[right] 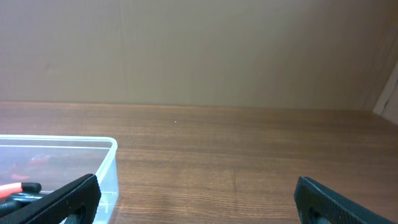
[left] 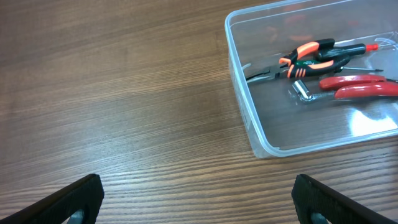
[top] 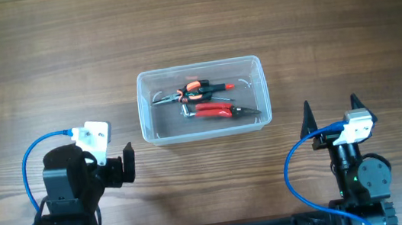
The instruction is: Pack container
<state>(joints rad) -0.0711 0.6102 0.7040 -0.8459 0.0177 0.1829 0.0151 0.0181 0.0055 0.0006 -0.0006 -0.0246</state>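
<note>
The clear container [top: 144, 113] sits at the table's middle. Inside lie orange-and-black pliers [top: 191, 91], red-handled pliers [top: 216, 110], a black screwdriver with a red tip [top: 221, 88] and a small metal piece [top: 185, 110]. My left gripper [top: 126, 164] is open and empty, below and left of the container. My right gripper [top: 331, 112] is open and empty, to the container's lower right. The left wrist view shows the container [left: 245, 118] with the tools at upper right, fingertips [left: 198, 199] wide apart over bare wood. The right wrist view shows the container's corner [right: 112, 162] at left, between wide fingertips [right: 198, 199].
The table is dark wood grain [top: 41, 63]. A plain beige wall [right: 199, 50] stands beyond the table's far edge in the right wrist view. Blue cables loop beside both arm bases [top: 30, 160].
</note>
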